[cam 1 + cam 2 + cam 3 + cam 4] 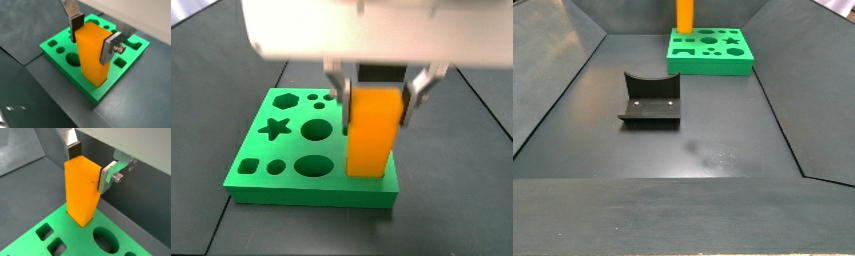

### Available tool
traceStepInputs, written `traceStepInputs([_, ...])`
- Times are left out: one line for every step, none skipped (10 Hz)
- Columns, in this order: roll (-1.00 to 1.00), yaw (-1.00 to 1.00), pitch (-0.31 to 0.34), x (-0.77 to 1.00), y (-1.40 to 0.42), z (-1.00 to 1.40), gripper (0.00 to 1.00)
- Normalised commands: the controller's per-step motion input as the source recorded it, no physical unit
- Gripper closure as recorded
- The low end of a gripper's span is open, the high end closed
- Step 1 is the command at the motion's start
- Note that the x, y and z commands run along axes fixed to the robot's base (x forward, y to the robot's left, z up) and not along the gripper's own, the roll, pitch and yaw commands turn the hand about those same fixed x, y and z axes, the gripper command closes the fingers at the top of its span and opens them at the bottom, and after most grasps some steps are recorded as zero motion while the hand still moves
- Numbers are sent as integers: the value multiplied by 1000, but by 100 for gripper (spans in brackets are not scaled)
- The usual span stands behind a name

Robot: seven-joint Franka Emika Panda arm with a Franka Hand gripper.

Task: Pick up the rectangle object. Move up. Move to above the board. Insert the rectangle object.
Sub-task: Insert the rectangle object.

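The rectangle object (92, 57) is a tall bright-orange block, standing upright at one corner of the green board (77, 85). Its lower end meets the board's top; I cannot tell how deep it sits in a cutout. My gripper (92, 44) is shut on the block's upper part, one silver finger on each side. Both wrist views show this, with the gripper (89, 168), block (83, 193) and board (73, 235). In a side view the gripper (376, 105) holds the block (374, 130) over the board (305, 193). In the far side view the block (686, 15) and board (714, 62) show; the gripper is out of frame.
The dark fixture (649, 100) stands on the grey floor in front of the board, left of centre. Sloping dark walls enclose the floor on both sides. The board's other cutouts, such as the star (277, 127) and the circles, hold nothing.
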Motion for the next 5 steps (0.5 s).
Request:
traceStepInputs([-93, 0, -134, 34, 114, -854, 100])
traceStepInputs([-126, 20, -123, 57, 111, -826, 100])
traceStepInputs([-194, 97, -93, 74, 209, -757, 100])
traceStepInputs([-211, 151, -83, 94, 266, -740, 100])
traceStepInputs([-197, 74, 0, 77, 163, -431, 100])
